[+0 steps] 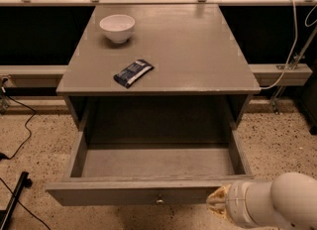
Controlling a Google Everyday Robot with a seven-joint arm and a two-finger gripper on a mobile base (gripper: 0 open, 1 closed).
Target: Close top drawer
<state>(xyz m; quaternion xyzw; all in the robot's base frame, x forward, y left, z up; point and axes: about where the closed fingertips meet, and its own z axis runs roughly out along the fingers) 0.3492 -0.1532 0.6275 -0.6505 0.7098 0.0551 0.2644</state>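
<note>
The top drawer (129,193) of the grey cabinet stands pulled far out toward me. Its flat front panel faces down-front and carries a small brass knob (159,201) at the centre. The inside of the drawer is bare. My gripper (216,206) is at the bottom right, at the end of the white arm (277,204). Its yellowish tip sits just in front of the right end of the drawer's front panel, to the right of the knob. The lower drawers are hidden under the open one.
A white bowl (117,27) and a dark snack packet (133,72) lie on the cabinet top (198,50). Black cables (20,125) and a black bar (14,199) lie on the speckled floor at the left. A white cable (292,40) hangs at the right.
</note>
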